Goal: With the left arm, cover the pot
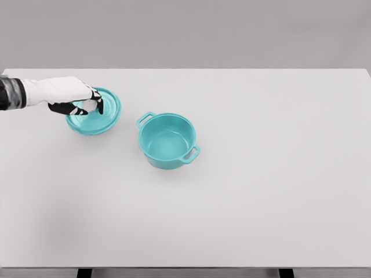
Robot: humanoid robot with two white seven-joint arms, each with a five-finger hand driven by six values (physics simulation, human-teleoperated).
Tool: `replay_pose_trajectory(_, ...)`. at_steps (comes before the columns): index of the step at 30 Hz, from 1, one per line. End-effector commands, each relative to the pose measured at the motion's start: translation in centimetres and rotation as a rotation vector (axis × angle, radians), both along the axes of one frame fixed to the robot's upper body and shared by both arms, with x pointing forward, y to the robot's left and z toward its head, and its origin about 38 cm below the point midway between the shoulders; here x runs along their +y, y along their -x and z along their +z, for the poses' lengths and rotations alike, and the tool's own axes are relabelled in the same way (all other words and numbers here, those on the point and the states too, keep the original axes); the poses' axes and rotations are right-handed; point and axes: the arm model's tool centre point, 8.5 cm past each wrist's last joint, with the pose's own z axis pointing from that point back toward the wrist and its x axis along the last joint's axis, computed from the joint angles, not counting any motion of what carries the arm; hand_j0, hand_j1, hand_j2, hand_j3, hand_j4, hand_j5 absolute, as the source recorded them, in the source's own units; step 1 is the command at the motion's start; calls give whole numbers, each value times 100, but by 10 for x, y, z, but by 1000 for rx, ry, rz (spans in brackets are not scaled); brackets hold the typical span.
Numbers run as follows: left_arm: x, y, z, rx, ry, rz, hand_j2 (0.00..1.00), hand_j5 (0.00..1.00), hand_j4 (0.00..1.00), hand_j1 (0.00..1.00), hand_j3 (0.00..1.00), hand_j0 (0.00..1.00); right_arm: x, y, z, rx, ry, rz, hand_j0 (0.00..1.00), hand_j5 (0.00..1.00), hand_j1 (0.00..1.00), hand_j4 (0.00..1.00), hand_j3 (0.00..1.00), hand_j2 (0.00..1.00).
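The pot [167, 141] stands open mid-bench [261, 191]. The lid [95, 113] lies just left of it, apart, with the left hand [81, 103] over it, fingers curled around its knob. Lifting and placing the lid remain.

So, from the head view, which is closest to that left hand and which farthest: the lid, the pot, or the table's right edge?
1. Lid: under the left hand, far left.
2. Pot: open, to the lid's right, near the middle.
3. Table's right edge: farthest, opposite side.

The left hand [72, 97] hides the lid [101, 116] knob (its arm is cut off at the picture's edge).
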Motion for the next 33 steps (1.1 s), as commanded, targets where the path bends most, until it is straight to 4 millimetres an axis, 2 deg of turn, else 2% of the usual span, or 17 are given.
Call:
replay_pose_trajectory(1, -2, 4, 5, -6, 6, -16, 53, 53, 53, 53, 53, 53, 0, 0, 0, 0, 0, 0, 100, 100, 100, 100, 100, 100)
replay_pose_trajectory(3, 1, 8, 6, 1, 2, -21, 53, 53, 53, 53, 53, 53, 0, 0, 0, 0, 0, 0, 100, 100, 100, 100, 100, 100)
replay_pose_trajectory(14, -29, 19, 21, -37, 23, -122, 52, 52, 52, 52, 52, 52, 0, 0, 0, 0, 0, 0, 100, 100, 100, 100, 100, 100)
replay_pose_trajectory(28, -58, 19, 13, -24, 43, -181, 52, 52, 52, 52, 52, 52, 0, 0, 0, 0, 0, 0, 100, 100, 100, 100, 100, 100)
replay_pose_trajectory(33, -66, 21, 19, -43, 43, -206, 52, 52, 52, 52, 52, 52, 0, 0, 0, 0, 0, 0, 100, 100, 100, 100, 100, 100)
